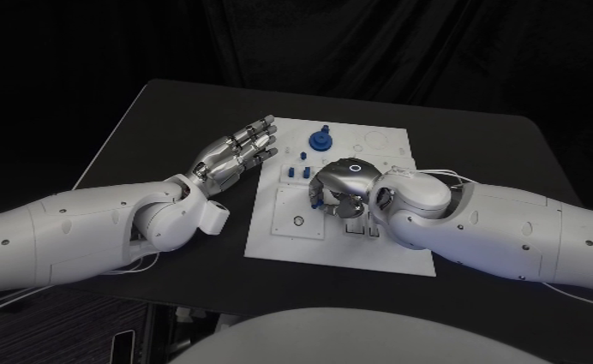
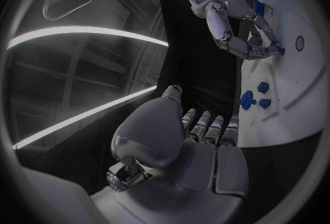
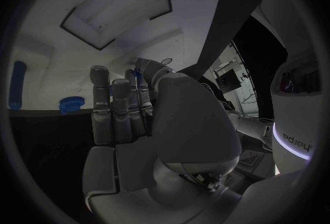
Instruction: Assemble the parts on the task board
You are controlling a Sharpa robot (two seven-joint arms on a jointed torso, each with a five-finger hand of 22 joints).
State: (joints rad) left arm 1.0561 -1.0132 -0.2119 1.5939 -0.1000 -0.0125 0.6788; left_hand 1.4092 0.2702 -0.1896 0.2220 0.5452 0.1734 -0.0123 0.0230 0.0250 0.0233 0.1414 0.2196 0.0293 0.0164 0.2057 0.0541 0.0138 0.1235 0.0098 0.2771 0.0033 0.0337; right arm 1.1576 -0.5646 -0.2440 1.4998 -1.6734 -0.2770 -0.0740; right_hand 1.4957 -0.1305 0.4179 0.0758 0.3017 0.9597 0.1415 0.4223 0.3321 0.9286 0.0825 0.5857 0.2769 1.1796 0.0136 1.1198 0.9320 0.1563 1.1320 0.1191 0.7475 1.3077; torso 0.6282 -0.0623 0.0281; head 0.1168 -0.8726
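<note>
The white task board (image 1: 371, 253) lies in the middle of the black table. My right hand (image 1: 343, 186) hovers low over the board's middle with its fingers curled down, pinching a small blue part (image 1: 319, 204) above the board. The left wrist view shows that same hand (image 2: 237, 28) with the blue part (image 2: 278, 49) at its fingertips. A round blue part (image 1: 321, 139) stands near the board's far edge, with small blue pieces (image 1: 294, 173) just in front of it. My left hand (image 1: 237, 157) floats beside the board's left edge, fingers stretched out and holding nothing.
The board has outlined recesses (image 1: 299, 221) and printed marks on its near half. Bare black table (image 1: 185, 124) surrounds the board on all sides. More blue pieces (image 2: 249, 101) sit on the board close to my left hand's fingertips.
</note>
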